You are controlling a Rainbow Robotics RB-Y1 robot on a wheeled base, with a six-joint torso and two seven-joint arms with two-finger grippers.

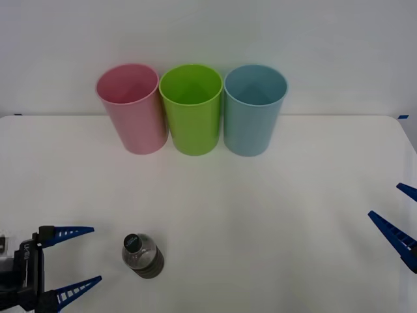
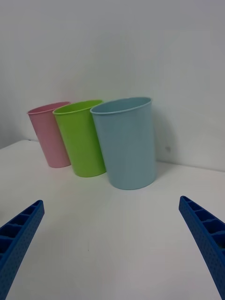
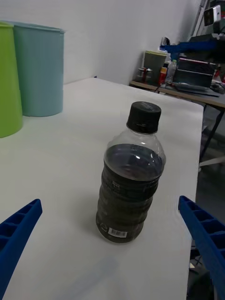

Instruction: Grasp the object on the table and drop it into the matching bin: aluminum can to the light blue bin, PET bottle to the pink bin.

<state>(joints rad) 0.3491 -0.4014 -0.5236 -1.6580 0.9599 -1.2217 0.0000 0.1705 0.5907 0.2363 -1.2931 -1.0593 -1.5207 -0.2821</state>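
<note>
PET bottle (image 1: 143,255) upright, black-capped, on table (image 1: 260,215)

- The right end effector (image 1: 399,222) is cut off by the front view's edge.
- The PET bottle (image 3: 131,180) label print seems too small to read.
- The lime-green cup (image 3: 8,79) is cropped in the left wrist view.

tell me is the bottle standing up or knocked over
Standing upright. The PET bottle rests on its base on the table with its black cap on top, in front of the open left gripper.
</note>
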